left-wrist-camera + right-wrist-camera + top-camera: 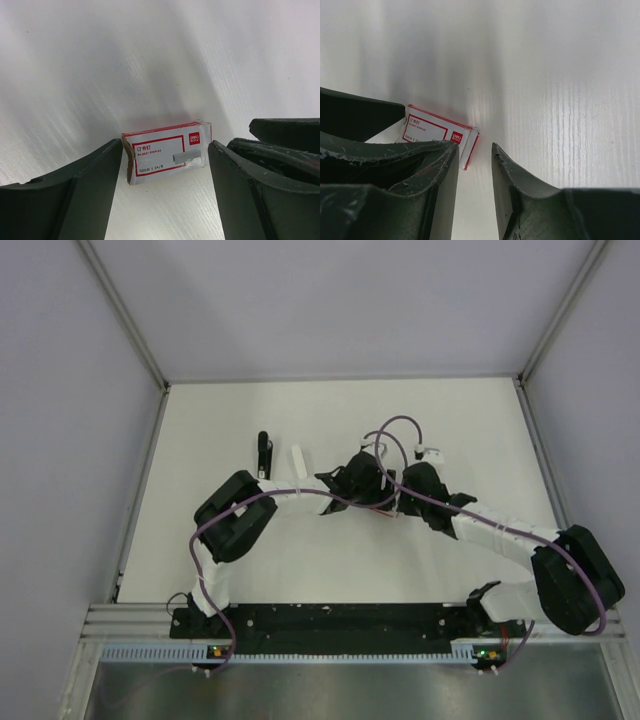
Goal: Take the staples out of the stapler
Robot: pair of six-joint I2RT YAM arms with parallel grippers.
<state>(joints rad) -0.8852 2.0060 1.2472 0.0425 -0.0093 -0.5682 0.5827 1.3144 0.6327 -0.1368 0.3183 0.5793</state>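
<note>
The black stapler point(264, 454) lies on the white surface point(460, 420) just left of the white oblong block point(297, 460), apart from both arms. Right of the block, the left gripper point(165, 149) is spread wide around a red-and-white staple box point(167, 154), with a finger close beside each end of the box. Further right of the block, the right gripper point(475, 152) is parted only narrowly. White surface shows in its gap, and the box sits just beside one finger.

Left arm point(235, 515) and right arm point(500, 530) bend inward, meeting at the box point(167, 152). Left gripper point(165, 147) is spread wide, fingers point(75, 195) flanking the box. Right gripper point(475, 147) is parted narrowly, just beside the box.
</note>
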